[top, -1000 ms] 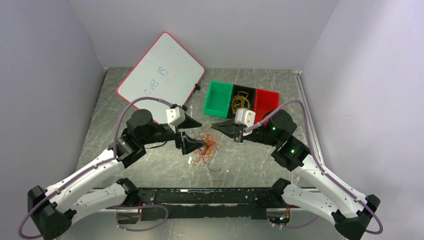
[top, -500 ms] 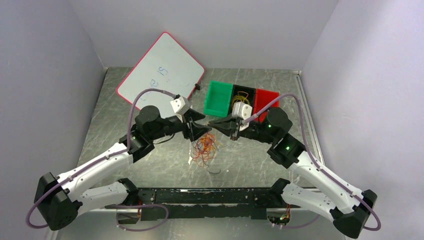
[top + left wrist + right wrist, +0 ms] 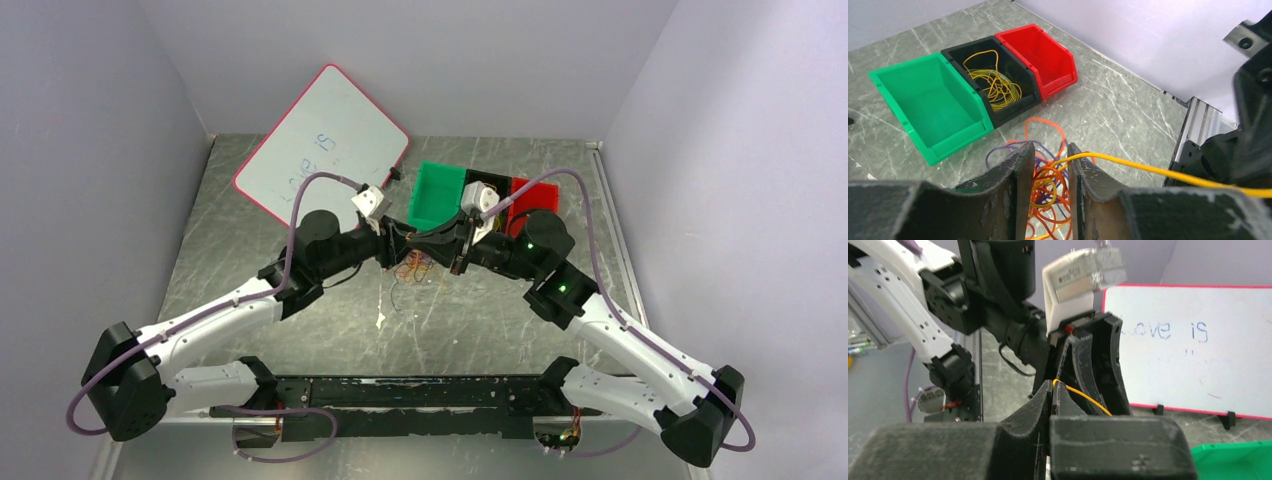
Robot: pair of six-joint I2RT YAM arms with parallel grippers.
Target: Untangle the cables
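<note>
While R gripper clamps yellow cable taut to the right, tangle lies betw L gripper's narrowly parted jaws.

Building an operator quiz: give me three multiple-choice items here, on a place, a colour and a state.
1. The loose yellow wire loops lie in which plastic bin? A green bin B red bin C black bin
2. The rectangular whiteboard's rim is: A blue B red C green
3. The right arm's fingers are: A shut on a thin yellow cable B wide open C shut on nothing
Answers: 1 C, the loops show inside it; 2 B, its edge is red; 3 A, the cable leaves their closed tips.
</note>
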